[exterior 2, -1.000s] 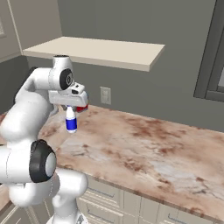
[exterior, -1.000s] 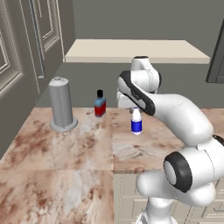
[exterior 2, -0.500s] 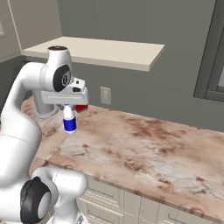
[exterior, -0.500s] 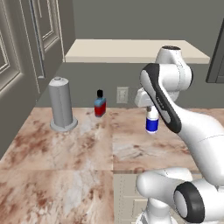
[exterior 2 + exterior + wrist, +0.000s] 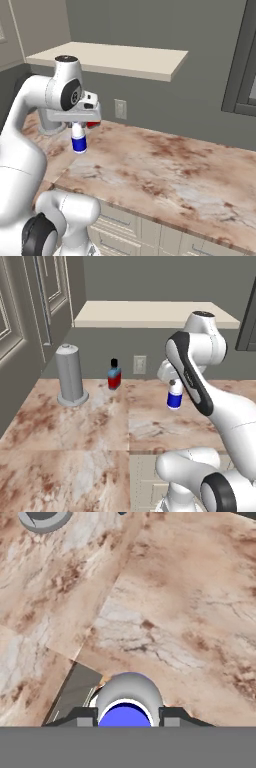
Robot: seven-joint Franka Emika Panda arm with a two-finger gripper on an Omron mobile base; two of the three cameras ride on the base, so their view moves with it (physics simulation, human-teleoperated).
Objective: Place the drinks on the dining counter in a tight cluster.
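Note:
My gripper (image 5: 173, 383) is shut on the blue cap of the small blue-and-white bottle (image 5: 174, 398), which hangs upright above the marbled wall counter (image 5: 80, 426). The right base view has the gripper (image 5: 78, 125) holding that bottle (image 5: 79, 142) near the counter's left end. From the hand view the bottle's cap (image 5: 129, 698) sits between the fingertips of the gripper (image 5: 127, 714). A small red-and-blue container with a dark top (image 5: 114, 376) stands by the back wall, to the left of the held bottle. The dining counter is out of view.
A tall grey cylinder on a round base (image 5: 70, 375) stands at the counter's back left, its base also in the hand view (image 5: 44, 519). A cream shelf (image 5: 155, 312) hangs above the counter. Cream drawers (image 5: 150, 232) lie below the front edge. A wall outlet (image 5: 139, 364) is behind.
The arm has swung right, carrying the blue-and-white bottle away from the red-and-blue container. Most of that shift came early; the bottle has hardly moved since. The container and cylinder stayed put.

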